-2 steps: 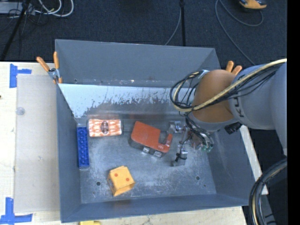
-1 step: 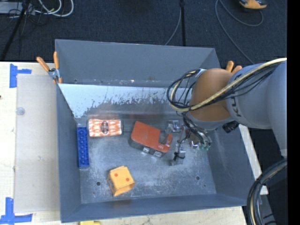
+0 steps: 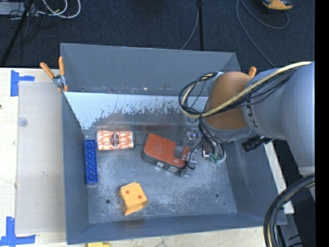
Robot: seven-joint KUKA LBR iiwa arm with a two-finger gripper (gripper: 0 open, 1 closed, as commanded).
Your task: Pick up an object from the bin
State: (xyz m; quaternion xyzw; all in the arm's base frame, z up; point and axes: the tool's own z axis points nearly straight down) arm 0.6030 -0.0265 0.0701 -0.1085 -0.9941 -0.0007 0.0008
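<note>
1. The gripper (image 3: 189, 161) is low inside the grey bin (image 3: 154, 76), far to the right of the blue studded brick (image 3: 91, 162) that lies along the left wall.
2. It sits at the lower right end of a flat red-brown slab (image 3: 158, 147) with a black underside. The slab lies on the bin floor to the right of the blue brick, roughly level with the brick's upper half.
3. The gripper's dark parts overlap that end of the slab, so contact looks likely. I cannot tell whether the gripper is parted, together or clamped on the slab.
4. The slab's right end is hidden beneath the gripper, and small red and black pieces there blend into the gripper's own parts.
5. The arm's orange cover (image 3: 229, 99) and looped cables (image 3: 193, 94) hide the upper part of the bin's right wall, the side farthest from the brick.
6. The slab's long axis runs from upper left to lower right. Its near end points towards the brick's top, and its far end dips away from the brick.
7. An orange-and-white patterned packet (image 3: 114, 140) lies between the brick and the slab, just beside the brick's top.
8. A yellow cube (image 3: 132, 197) with red dots sits to the lower right of the brick's bottom end, well apart from the slab.
</note>
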